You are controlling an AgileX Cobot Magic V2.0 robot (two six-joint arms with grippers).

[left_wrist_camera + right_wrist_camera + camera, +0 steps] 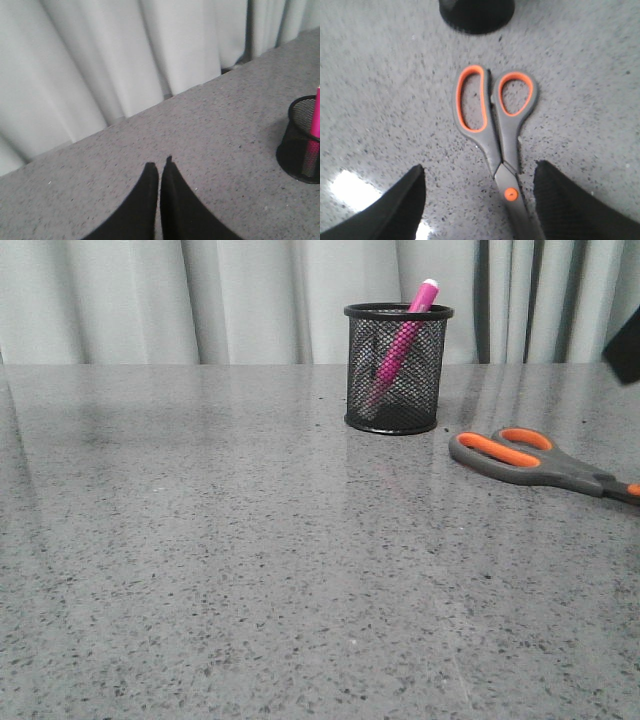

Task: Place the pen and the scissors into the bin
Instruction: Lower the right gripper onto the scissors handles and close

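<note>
The right pincer (479, 200) is hanging wide apart over the scissors (495, 130), which are lying flat on the grey tabletop (200, 570). The left pincer (159, 172) is sitting pressed together, gripping nothing. Farther back, the pen (405, 335) is leaning inside the bin (397, 368).

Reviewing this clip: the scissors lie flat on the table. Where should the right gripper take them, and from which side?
Likely the narrow neck of the scissors, between the finger loops and the orange pivot, coming from above. They lie flat and closed, and the open right gripper already straddles that stretch. The loops look too wide to pinch.
</note>
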